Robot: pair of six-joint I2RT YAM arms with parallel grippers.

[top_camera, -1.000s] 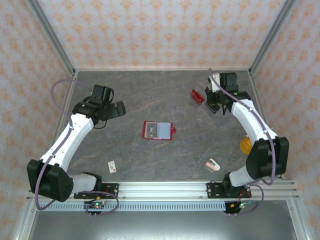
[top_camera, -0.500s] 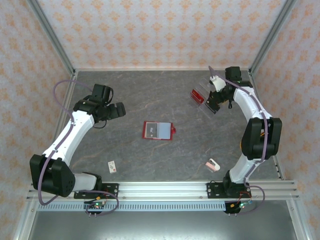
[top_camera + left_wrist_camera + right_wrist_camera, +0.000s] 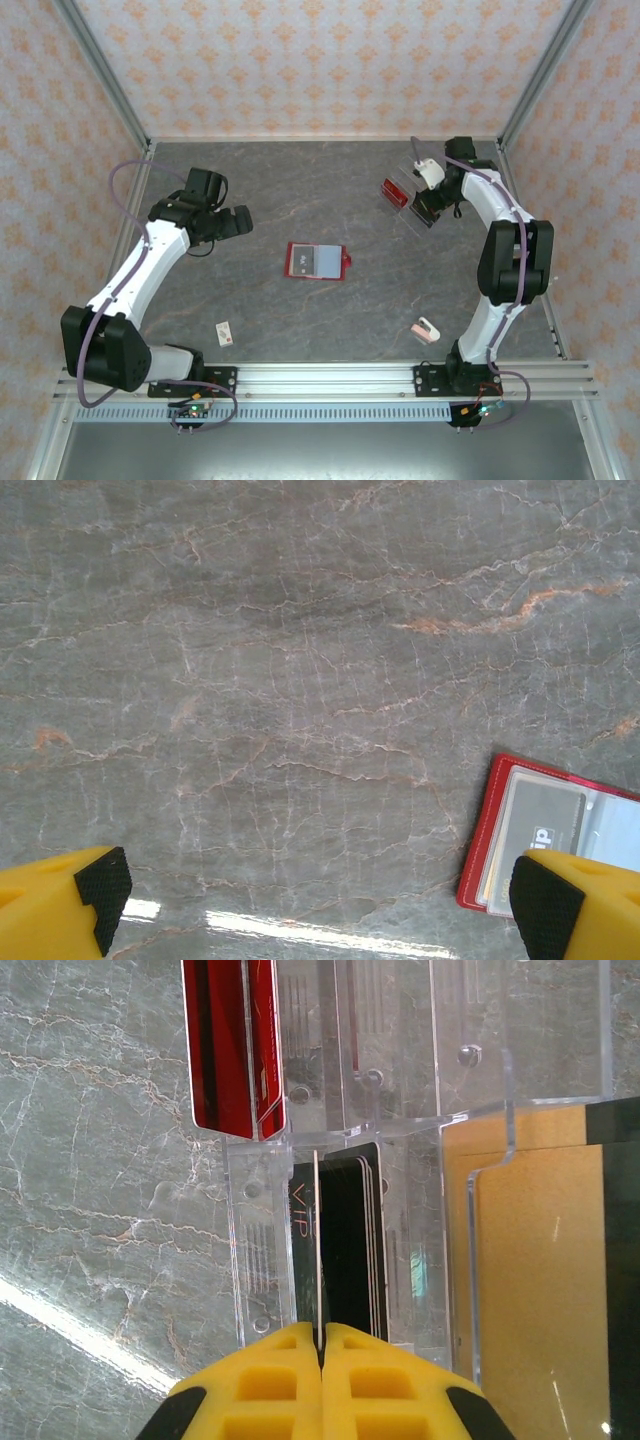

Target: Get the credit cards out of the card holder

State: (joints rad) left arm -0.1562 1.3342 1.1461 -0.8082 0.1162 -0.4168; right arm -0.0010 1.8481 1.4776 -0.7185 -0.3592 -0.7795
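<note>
Jaws, R gripper: pinching card, prob.

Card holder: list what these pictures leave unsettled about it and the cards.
- Left wrist: the card holder is cut off by the right edge and partly covered by a left finger; its right part is hidden.
- Top view: its cards are too small to count.
- Right wrist: the card in the right gripper shows edge-on, so its face and colour cannot be read.
</note>
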